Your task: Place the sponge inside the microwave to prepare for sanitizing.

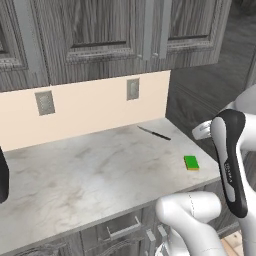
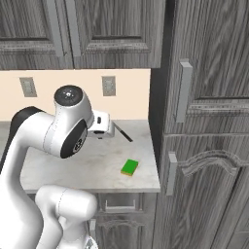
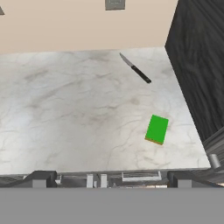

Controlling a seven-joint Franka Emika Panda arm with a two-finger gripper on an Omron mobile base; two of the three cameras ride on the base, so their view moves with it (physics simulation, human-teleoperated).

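- One sponge lies flat on the marble counter, green layer up, with a thin yellow edge showing at its near side in the hand view.
- It sits near the counter's front edge and toward the right end, close to the tall dark cabinet that bounds the counter on that side; I see it in the right base view too.
- Nothing touches the sponge; bare counter surrounds it on all sides.
- Behind it, well apart and nearer the back wall, I note a knife lying flat, black handle toward the cabinet side, blade pointing toward the wall.
- Two grey wall outlets sit on the pale backsplash above the counter.
- Grey wood-grain upper cabinets hang over the backsplash.
- Gripper: I see its two dark finger tips at the bottom of the hand view, far apart, jaws wide and holding nothing.
- From the hand view the gripper is above the counter's front edge, and the sponge is ahead of it and to the right.
- Below the counter edge I see a drawer handle.
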